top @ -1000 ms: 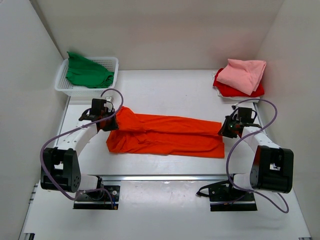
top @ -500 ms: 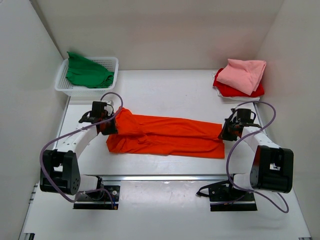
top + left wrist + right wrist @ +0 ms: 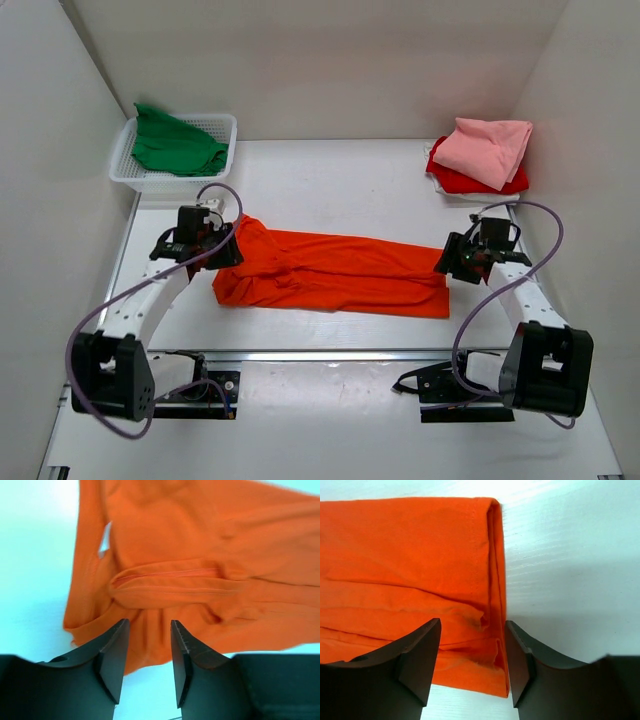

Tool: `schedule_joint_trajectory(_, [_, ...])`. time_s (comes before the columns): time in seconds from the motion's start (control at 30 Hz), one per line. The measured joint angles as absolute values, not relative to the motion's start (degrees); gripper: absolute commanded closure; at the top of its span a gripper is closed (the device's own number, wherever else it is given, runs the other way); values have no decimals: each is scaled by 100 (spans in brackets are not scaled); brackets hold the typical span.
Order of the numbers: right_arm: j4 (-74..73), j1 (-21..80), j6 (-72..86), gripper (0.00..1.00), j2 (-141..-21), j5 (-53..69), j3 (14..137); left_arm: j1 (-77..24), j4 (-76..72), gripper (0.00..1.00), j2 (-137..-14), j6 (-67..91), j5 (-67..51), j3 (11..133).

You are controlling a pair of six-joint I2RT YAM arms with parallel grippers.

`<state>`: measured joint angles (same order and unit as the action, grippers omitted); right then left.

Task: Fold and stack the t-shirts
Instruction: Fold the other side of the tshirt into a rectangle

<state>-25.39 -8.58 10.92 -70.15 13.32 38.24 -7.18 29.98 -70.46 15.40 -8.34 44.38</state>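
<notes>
The bright orange t-shirt (image 3: 330, 272) lies folded into a long band across the middle of the table. My left gripper (image 3: 222, 252) hovers at its left end, open, with the cloth (image 3: 200, 580) lying loose below the fingers (image 3: 114, 650). At the band's right end my right gripper (image 3: 448, 262) is also open, its jaws apart above the folded edge (image 3: 490, 580), holding nothing. A pale pink t-shirt (image 3: 492, 148) rests folded on a red one (image 3: 455, 180) at the back right. The green t-shirt (image 3: 175, 145) sits bunched in the basket.
A white plastic mesh basket (image 3: 222, 128) stands at the back left against the wall. White walls close in the table on three sides. A metal rail (image 3: 330, 355) runs along the near edge in front of the arm bases.
Both grippers have opened and let go of the orange t-shirt's ends. The two arms have lifted slightly, and the shirt now lies flat on the table.
</notes>
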Motion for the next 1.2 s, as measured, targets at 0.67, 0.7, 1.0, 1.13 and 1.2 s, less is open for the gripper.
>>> schedule_joint_trajectory(0.67, [-2823,-773,1092,52,-6545,1317,3684,-2486,2333,53,-6984,2200,-989,3992])
schedule_joint_trajectory(0.7, [-2823,-784,1092,52,-6541,1317,3673,-2528,2268,53,-7081,2241,-991,3992])
schedule_joint_trajectory(1.0, [-2823,-801,1085,53,-6532,1319,3594,-2731,1721,56,-7693,2652,-965,3861])
schedule_joint_trajectory(1.13, [-2818,-801,1072,52,-6490,1339,3579,-2759,1529,58,-7889,2770,-963,3850])
schedule_joint_trajectory(1.2, [-2814,-801,1072,51,-6482,1343,3573,-2770,1437,59,-7979,2829,-961,3850])
